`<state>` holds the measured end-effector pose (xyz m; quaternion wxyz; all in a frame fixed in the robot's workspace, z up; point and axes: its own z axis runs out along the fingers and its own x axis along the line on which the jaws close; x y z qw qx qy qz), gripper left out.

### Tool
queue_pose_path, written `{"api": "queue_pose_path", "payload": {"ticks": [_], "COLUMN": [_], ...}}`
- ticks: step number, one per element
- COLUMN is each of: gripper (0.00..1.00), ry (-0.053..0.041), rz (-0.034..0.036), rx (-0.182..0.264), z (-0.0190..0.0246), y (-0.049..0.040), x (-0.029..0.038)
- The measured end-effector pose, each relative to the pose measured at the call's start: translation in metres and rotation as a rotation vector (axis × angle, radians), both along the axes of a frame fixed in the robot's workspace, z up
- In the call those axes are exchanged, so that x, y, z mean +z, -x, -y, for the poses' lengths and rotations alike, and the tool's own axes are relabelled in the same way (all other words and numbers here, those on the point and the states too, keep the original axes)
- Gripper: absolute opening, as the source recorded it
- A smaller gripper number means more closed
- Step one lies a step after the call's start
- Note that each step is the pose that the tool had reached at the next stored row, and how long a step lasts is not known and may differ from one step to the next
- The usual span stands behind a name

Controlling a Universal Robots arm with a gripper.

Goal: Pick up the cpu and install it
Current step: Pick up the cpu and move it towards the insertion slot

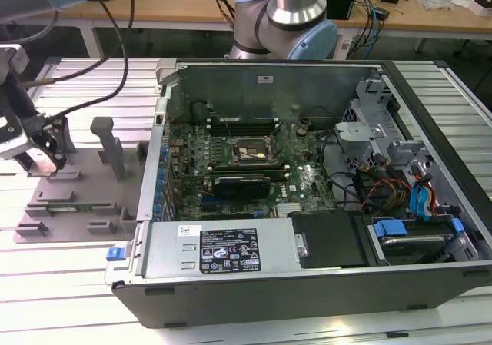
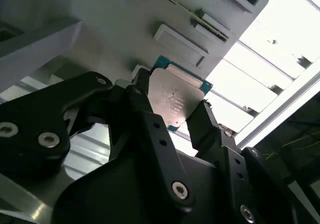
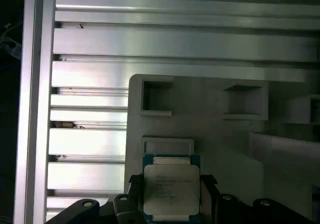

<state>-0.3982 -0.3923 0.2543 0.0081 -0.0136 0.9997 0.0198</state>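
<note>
Item: claw point(image 2: 172, 100). Black, two-fingered. It is closed on the cpu point(image 2: 175, 97), with one finger point(image 2: 141, 104) pressed to each of two opposite edges of the chip. In the exterior view the claw point(image 1: 48, 157) is seen at the exterior view's left, over the fixture point(image 1: 77, 187) and well apart from the computer case point(image 1: 307, 295).

Item: cpu. Small flat square chip with a pale metal top and a green edge. In the first wrist view the cpu point(image 3: 171, 186) is gripped in the claw point(image 3: 171, 196), just beside a small rectangular frame moulded on the fixture point(image 3: 210, 134). Whether the chip is lifted clear of the fixture or touching it cannot be told.

Item: fixture. Grey plastic plate with raised pockets and posts, laid on the worktop point(image 3: 90, 49).

Item: worktop. Ribbed metal slats.

Item: computer case. Opened, laid on its side on the worktop point(image 1: 461, 91), with the circuit board point(image 1: 307, 180) exposed. A dark square socket point(image 1: 250, 153) is seen near the middle of the board.

Item: arm point(image 1: 286, 11). Its base is mounted behind the case.
</note>
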Motion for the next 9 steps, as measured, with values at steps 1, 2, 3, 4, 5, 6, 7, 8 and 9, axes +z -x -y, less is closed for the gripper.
{"api": "queue_pose_path", "payload": {"ticks": [1, 2, 3, 4, 5, 6, 7, 8, 9], "gripper": [0.55, 0.55, 0.55, 0.55, 0.55, 0.55, 0.55, 0.55, 0.55], "ry": [0.0001, 0.0003, 0.0004, 0.0003, 0.0004, 0.0003, 0.0003, 0.0003, 0.0003], "rz": [-0.0001, 0.0000, 0.0000, -0.0001, -0.0001, 0.0000, 0.0000, 0.0000, -0.0001], "rx": [0.000, 0.000, 0.000, 0.000, 0.000, 0.000, 0.000, 0.000, 0.000], "z": [-0.0003, -0.0007, -0.0007, -0.0008, -0.0009, -0.0010, -0.0011, -0.0013, -0.0017], "y": [0.0000, 0.0000, 0.0000, 0.0000, 0.0000, 0.0000, 0.0000, 0.0000, 0.0000], "x": [0.0140, 0.0256, 0.0289, 0.0322, 0.0371, 0.0405, 0.0437, 0.0489, 0.0583]}}
